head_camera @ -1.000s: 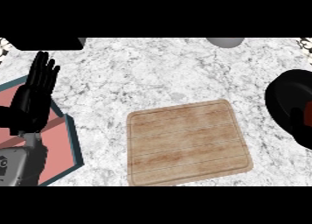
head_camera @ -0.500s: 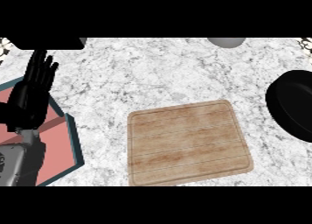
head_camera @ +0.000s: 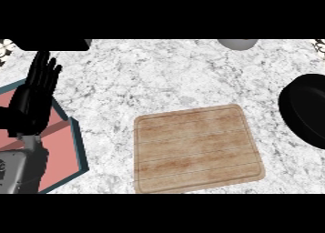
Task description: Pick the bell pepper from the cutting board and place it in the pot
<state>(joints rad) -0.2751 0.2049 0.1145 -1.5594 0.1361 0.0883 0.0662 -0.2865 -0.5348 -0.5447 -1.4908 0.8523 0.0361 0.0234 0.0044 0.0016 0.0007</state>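
Red pepper gone from pot point(head_camera: 311, 111), perhaps hidden inside; left robot hand point(head_camera: 34, 101) open, empty.

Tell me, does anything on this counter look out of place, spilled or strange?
Nothing is spilled or damaged. One oddity: the cutting board lies bare and slightly askew, with no bell pepper on it, and none shows in the black pot at the right edge. The left hand rests open at the left.

Single head view, looking steeply down on the surface point(head_camera: 158, 82); board point(head_camera: 197, 148) near centre, pot point(head_camera: 312, 111) at 3 o'clock.
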